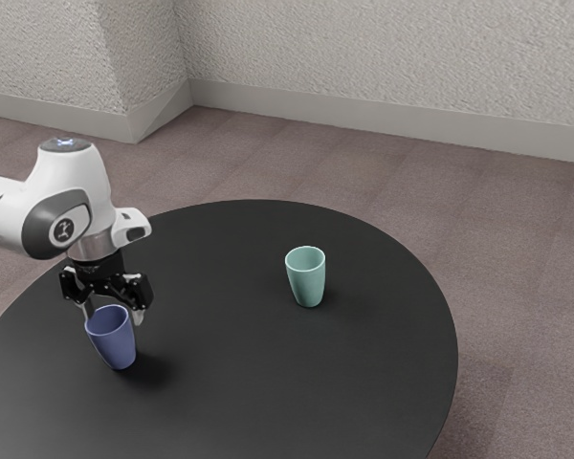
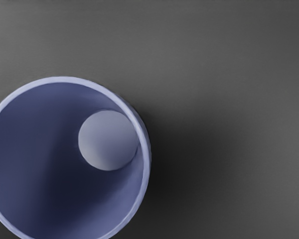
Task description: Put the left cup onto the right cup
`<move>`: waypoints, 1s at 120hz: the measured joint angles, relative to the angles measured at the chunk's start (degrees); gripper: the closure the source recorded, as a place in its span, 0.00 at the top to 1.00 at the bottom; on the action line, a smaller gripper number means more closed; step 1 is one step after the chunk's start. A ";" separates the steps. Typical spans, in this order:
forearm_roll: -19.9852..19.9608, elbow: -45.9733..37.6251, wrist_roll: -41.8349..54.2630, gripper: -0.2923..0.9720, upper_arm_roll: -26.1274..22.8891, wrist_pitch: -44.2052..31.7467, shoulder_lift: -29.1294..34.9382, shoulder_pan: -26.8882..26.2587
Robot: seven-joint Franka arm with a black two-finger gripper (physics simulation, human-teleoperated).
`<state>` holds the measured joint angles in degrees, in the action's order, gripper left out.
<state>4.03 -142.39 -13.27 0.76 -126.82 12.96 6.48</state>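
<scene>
A round black table point(image 1: 268, 402) took up most of the exterior view, standing on a brownish carpet point(image 1: 459, 191) below rough pale walls point(image 1: 364, 48). The white Franka arm point(image 1: 48, 206) reached in from the exterior view's left and bent down over the table's near left part. Its black gripper point(image 1: 111, 312) pointed straight down, the fingers spread wide apart, with a tip on either side of the rim of the blue cup point(image 1: 113, 342). The cup stood directly beneath the hand. Whether either tip touched the rim could not be made out. The cup was a plain periwinkle tumbler without a handle, mouth up and narrowing toward its base, and it threw a soft shadow on the table toward the exterior view's right. From the wrist, the blue cup point(image 2: 50, 199) showed its open mouth, thin pale rim, dark inside wall and lighter round bottom against the dark tabletop point(image 2: 229, 99). The teal cup point(image 1: 306, 277), similar in shape, stood upright well apart, toward the exterior view's right.
</scene>
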 joint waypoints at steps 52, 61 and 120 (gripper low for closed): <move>0.35 0.51 4.72 0.77 2.39 -3.50 -2.85 0.39; 0.35 0.51 5.42 0.77 2.33 -4.24 -3.84 0.38; 0.44 1.30 8.30 0.77 1.88 -6.90 -6.03 0.38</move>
<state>4.47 -141.09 -4.97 2.64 -133.72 6.92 6.86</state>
